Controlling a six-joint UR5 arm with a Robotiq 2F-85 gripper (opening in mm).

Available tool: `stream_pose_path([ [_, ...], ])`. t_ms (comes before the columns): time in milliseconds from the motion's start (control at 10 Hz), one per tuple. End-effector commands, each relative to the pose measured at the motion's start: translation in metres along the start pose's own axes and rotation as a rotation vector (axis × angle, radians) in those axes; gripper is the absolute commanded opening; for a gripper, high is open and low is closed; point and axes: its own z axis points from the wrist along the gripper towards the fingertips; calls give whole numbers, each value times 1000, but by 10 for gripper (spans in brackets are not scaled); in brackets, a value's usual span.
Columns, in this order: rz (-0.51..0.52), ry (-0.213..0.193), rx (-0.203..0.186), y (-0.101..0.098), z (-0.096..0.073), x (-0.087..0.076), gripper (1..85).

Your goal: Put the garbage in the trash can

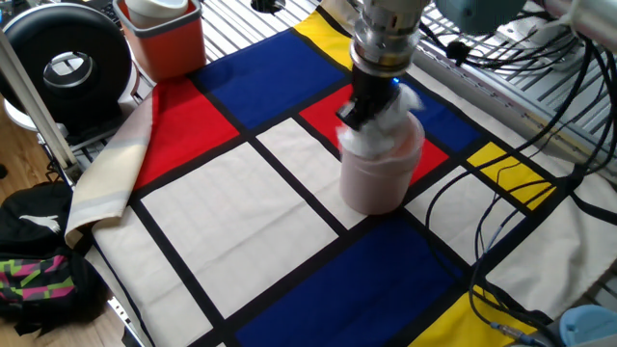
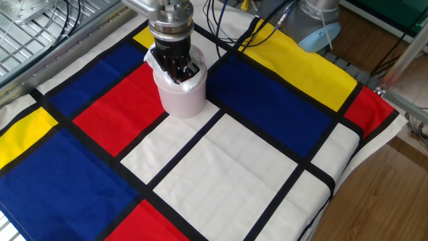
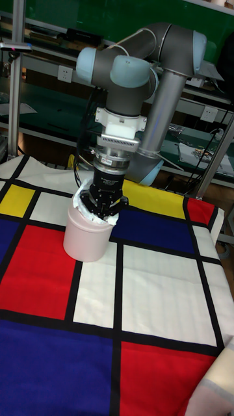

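The other fixed view, upper left of centre: gripper points straight down into the mouth of the trash can, fingers sunk among the garbage, a white tissue wad bulging around the rim. Vertical approach makes sense: the opening faces up, so pushing down is the way to seat the wad. In one fixed view the gripper is motion-blurred above the trash can at upper centre-right, and the garbage shows as a white smear at the rim. The tall fixed view, left of centre, shows the fingertips at rim level with paper ringing them. Jaws look narrow, but whether they pinch the tissue or have let go, cannot tell. The can stands upright on the colour-block tablecloth, by a red panel. The red-orange bin at top left sits well apart, not involved. The wad is judged mostly in but not fully tucked.
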Motion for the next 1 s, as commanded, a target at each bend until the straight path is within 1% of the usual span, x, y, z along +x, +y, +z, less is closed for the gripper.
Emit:
stream_pose_path([
  [0,-5,-42,-61,33,-14,-19,10],
  [100,-23,-79,-98,42,-15,-28,10],
  [200,-38,-121,-144,48,-10,-37,10],
  [300,-36,-105,-94,36,-5,-34,10],
  [500,-41,-111,-114,39,-4,-36,10],
  [600,-48,-109,-113,39,-5,-36,10],
  [800,-69,-97,-88,30,-5,-36,10],
  [900,-91,-81,-91,29,-4,-33,33],
])
